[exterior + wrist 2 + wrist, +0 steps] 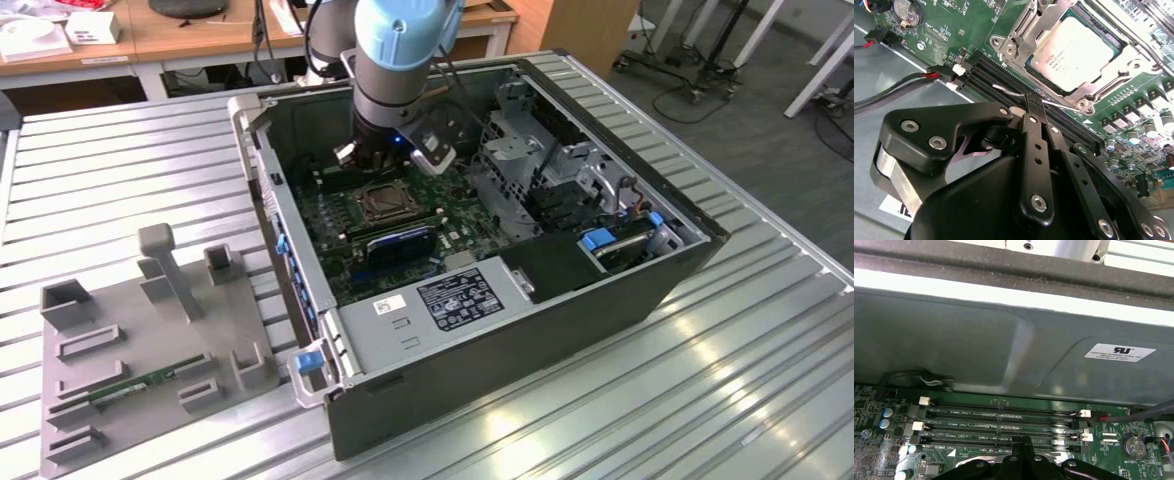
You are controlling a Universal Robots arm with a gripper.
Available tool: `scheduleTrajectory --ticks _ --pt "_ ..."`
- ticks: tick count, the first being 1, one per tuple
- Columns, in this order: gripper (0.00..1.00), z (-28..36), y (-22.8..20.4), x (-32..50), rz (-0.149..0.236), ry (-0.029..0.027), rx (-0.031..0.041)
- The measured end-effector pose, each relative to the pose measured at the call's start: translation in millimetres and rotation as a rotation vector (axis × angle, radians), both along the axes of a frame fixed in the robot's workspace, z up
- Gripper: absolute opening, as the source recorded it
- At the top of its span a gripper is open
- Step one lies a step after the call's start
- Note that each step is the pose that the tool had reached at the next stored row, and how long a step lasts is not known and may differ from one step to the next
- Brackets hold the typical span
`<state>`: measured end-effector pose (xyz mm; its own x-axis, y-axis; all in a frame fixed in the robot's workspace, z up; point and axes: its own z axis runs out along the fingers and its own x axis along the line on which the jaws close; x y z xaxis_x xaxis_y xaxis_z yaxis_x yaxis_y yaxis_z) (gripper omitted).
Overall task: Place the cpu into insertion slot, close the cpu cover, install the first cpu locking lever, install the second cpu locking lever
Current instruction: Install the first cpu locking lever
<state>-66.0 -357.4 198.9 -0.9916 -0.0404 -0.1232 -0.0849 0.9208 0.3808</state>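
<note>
Second wrist view: cpu (pixel 1076 55) seated just beyond closed hand (pixel 1034 102).

In the exterior view the arm (pixel 400 60) ran off the picture's upper edge and stood in front of the far part of the motherboard (pixel 387 235), hiding the gripper's fingertips behind the wrist. The insertion slot (pixel 379 203) was too small there to tell whether the cpu lay in it.

In the second wrist view the gripper (pixel 1035 107) body covered the near strip of the memory slots (pixel 999 75), and the cpu cover (pixel 1019 35) was cut off by the frame edge.

In the first wrist view the fingers (pixel 1021 447) were cut off by the frame edge.
</note>
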Motion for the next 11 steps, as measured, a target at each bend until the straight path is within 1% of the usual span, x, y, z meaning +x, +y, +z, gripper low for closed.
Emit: scheduleTrajectory --ticks 4,11 --pt "0.11 0.0 0.7 -0.1 0.000 0.0000 0.0003" --pt "0.11 -0.1 0.9 -0.1 0.000 0.0001 0.0001"
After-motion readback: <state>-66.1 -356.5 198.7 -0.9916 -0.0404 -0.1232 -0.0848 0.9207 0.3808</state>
